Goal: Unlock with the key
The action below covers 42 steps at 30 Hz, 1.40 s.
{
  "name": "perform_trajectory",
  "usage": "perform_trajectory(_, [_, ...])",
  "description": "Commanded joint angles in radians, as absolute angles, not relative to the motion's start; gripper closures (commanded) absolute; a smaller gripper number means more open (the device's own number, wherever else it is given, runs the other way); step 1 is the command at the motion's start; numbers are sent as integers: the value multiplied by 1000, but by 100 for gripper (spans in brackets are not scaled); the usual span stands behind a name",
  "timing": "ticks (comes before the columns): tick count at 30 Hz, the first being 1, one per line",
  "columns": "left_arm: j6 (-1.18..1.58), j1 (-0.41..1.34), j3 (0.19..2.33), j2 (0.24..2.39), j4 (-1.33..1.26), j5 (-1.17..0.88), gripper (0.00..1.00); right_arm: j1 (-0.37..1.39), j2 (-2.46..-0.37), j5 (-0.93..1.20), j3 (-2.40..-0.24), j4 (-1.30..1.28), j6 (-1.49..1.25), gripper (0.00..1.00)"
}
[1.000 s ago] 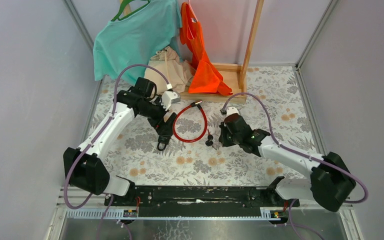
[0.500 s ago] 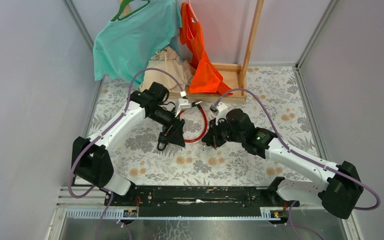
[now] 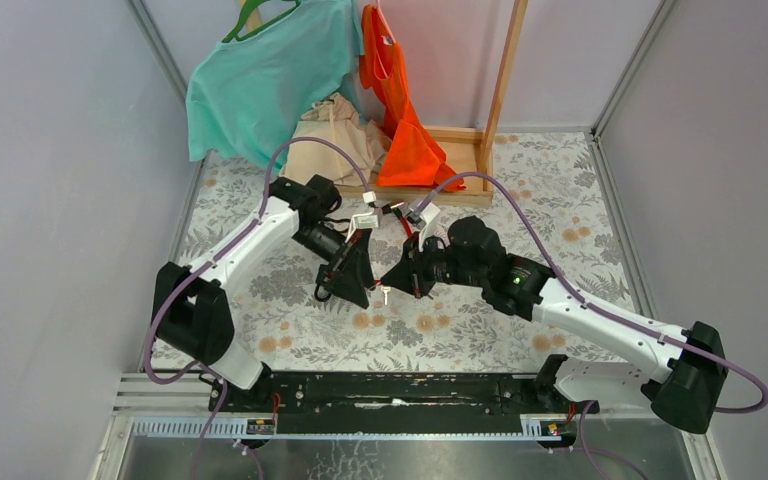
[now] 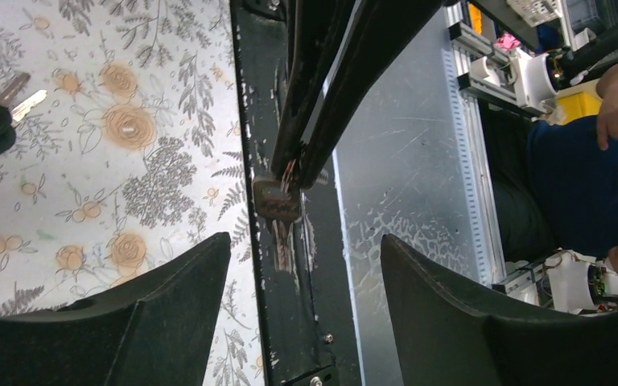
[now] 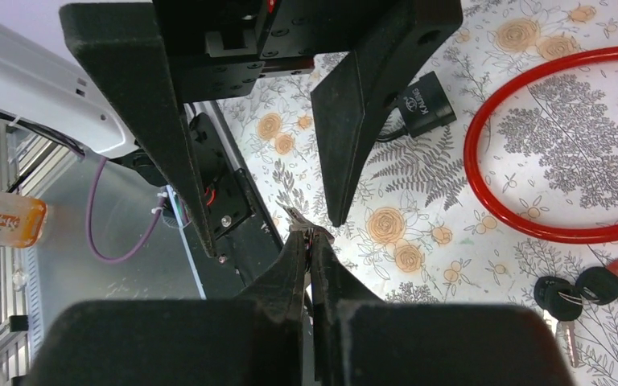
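Note:
My right gripper (image 5: 310, 237) is shut on a small key (image 5: 302, 221), whose tip sticks out past the fingertips. The same key (image 4: 278, 201) shows in the left wrist view, hanging from the right fingers (image 4: 322, 96). The left gripper (image 4: 306, 241) stands open just short of that key, with nothing between its fingers. Its two fingers (image 5: 354, 121) hang over the lock's black body (image 5: 422, 112), which lies on the floral mat. A separate red cable (image 5: 547, 161) lock loops beside it. From above, the left gripper (image 3: 352, 280) and right gripper (image 3: 400, 277) nearly meet, hiding most of the cable.
Spare keys on a ring (image 5: 579, 289) lie on the mat near the cable. A wooden rack (image 3: 500, 90) with a teal shirt (image 3: 260, 80), orange vest (image 3: 400, 110) and beige cloth stands at the back. The black base rail (image 3: 390, 390) runs along the near edge.
The right arm has swung left with the key. The left gripper has moved right to meet it, and its jaws have narrowed somewhat.

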<state>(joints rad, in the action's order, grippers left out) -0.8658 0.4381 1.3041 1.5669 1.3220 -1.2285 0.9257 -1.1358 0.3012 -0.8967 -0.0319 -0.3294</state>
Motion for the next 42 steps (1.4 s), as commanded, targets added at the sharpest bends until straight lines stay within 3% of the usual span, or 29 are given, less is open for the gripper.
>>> perform_trajectory(1, [-1001,440,1341,1585,1453,-1304,28,946,-1117,321,-955,25,-322,100])
perform_trajectory(8, [-1000,439,1348,1584,1453,-1286,50,953,-1101,294,-952,23,-319,100])
perform_trajectory(17, [-969,437,1370,1588,1434,-1231,99,961,-1094,303,-950,28,-324,100])
perform_trajectory(21, [-924,439,1382,1571,1402,-1209,100,965,-1093,316,-947,31,-326,99])
perform_trajectory(24, [-900,439,1391,1558,1384,-1174,100,966,-1088,319,-943,29,-337,85])
perform_trajectory(26, [-877,438,1395,1543,1365,-1135,100,965,-1076,301,-934,30,-349,66])
perform_trajectory(28, [-842,440,1395,1524,1339,-1083,100,965,-1064,289,-930,23,-355,55])
perform_trajectory(36, [-774,459,1423,1446,1298,-909,100,941,-1033,272,-953,-20,-407,33])
perform_trajectory(39, [-739,545,1448,1400,1257,-705,100,879,-1029,281,-964,-26,-498,27])
perform_trajectory(42, [-753,703,1459,1331,1196,-376,100,789,-1046,385,-984,-11,-612,25])
